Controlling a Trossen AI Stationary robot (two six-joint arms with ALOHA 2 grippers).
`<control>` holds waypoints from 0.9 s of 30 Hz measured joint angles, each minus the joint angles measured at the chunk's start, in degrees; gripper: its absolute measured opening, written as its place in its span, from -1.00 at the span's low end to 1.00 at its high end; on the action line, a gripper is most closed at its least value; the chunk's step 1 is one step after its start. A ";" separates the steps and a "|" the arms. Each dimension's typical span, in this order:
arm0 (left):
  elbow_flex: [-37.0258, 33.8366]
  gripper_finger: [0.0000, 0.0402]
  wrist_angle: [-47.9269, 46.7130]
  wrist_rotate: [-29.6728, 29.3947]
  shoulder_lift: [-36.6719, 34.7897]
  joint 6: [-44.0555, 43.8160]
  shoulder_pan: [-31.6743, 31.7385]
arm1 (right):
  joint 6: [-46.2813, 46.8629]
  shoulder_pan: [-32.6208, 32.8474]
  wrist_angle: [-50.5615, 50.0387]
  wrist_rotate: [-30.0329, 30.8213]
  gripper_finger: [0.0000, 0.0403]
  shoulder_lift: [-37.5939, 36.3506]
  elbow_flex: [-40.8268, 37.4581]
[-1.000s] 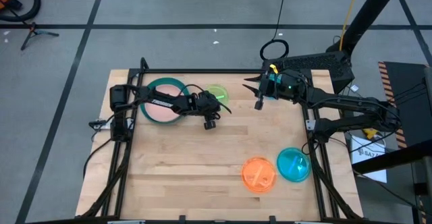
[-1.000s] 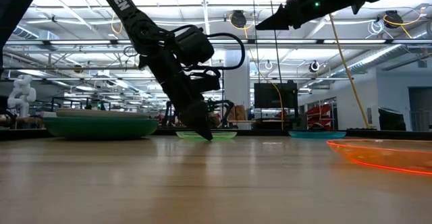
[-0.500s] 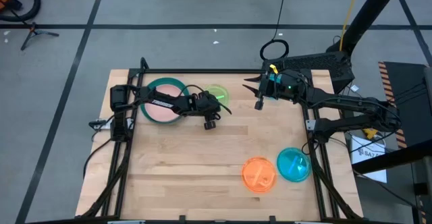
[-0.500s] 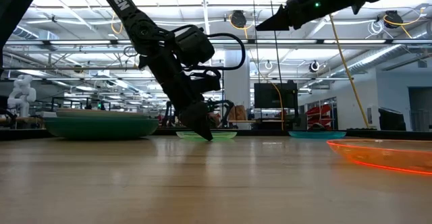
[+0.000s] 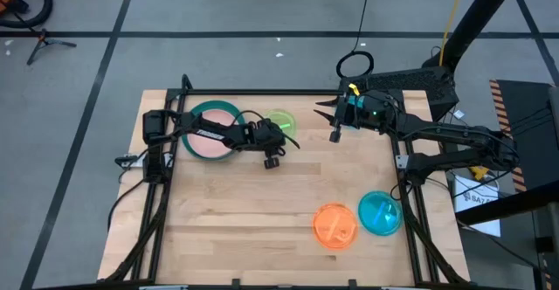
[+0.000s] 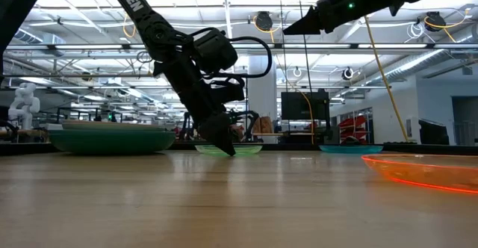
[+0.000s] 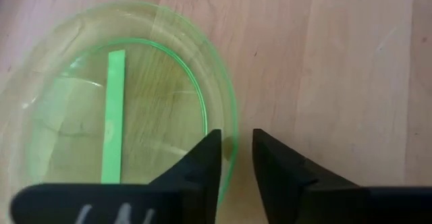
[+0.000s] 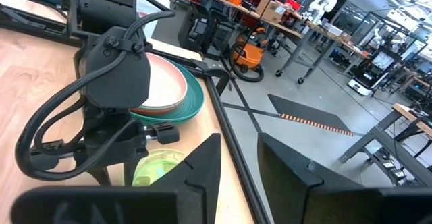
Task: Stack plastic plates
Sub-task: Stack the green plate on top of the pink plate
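A translucent lime plate [image 7: 121, 136] lies flat on the table near the far edge [image 5: 281, 121]. My left gripper [image 7: 236, 143] is down at its near rim [image 5: 276, 140], open by a narrow gap, with one finger inside the rim and one outside. To the left sits a stack of larger plates [image 5: 212, 131], with a teal rim and pink on top. An orange plate [image 5: 335, 226] and a blue plate [image 5: 380, 213] lie near the table's right near corner. My right gripper [image 5: 325, 120] hangs high above the far right, slightly open and holding nothing.
The dark frame rails [image 5: 262, 92] run along the table's edges. Bare wood [image 5: 244, 203] spans the middle and the near left. In the low view the left arm [image 6: 187, 61] slants down to the lime plate [image 6: 250, 149].
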 joint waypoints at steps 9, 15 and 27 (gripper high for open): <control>-0.02 -0.80 0.41 -0.82 0.07 -0.78 -0.87 | 0.00 0.02 0.00 0.00 -0.55 0.00 0.00; -0.12 -0.81 0.21 -1.08 -0.74 -0.93 -1.27 | 0.00 0.01 -0.02 0.00 -0.55 0.00 0.00; -0.13 -0.81 -1.65 -1.29 -8.16 0.10 -1.49 | -0.02 0.01 -0.18 0.00 -0.55 0.00 0.00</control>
